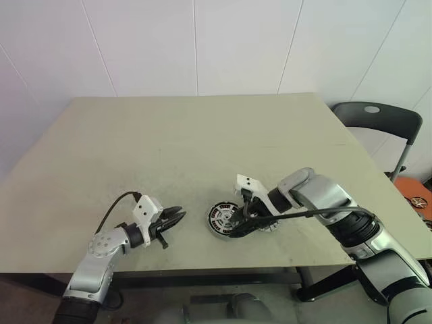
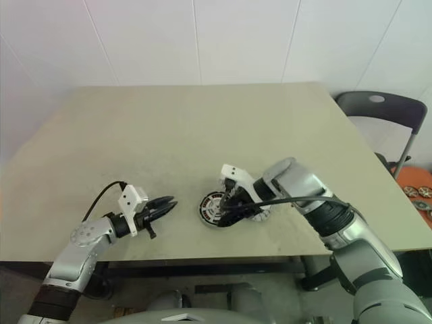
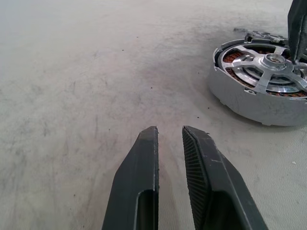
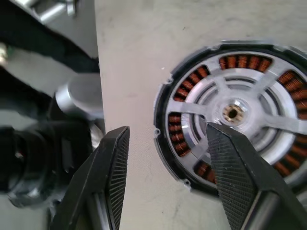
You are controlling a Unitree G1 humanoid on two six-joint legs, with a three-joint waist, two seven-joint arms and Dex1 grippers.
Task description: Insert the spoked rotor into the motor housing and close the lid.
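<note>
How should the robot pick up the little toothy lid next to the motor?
Probably by its toothed edge, one finger on each side, coming straight down from above. The lid lies flat on the table, so only its rim gives something to pinch. The housing sits close beside it, so the fingers should go on the two sides that stay free of it.

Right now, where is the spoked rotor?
The spoked rotor lies inside the motor housing near the table's front edge, right under the right gripper.
</note>
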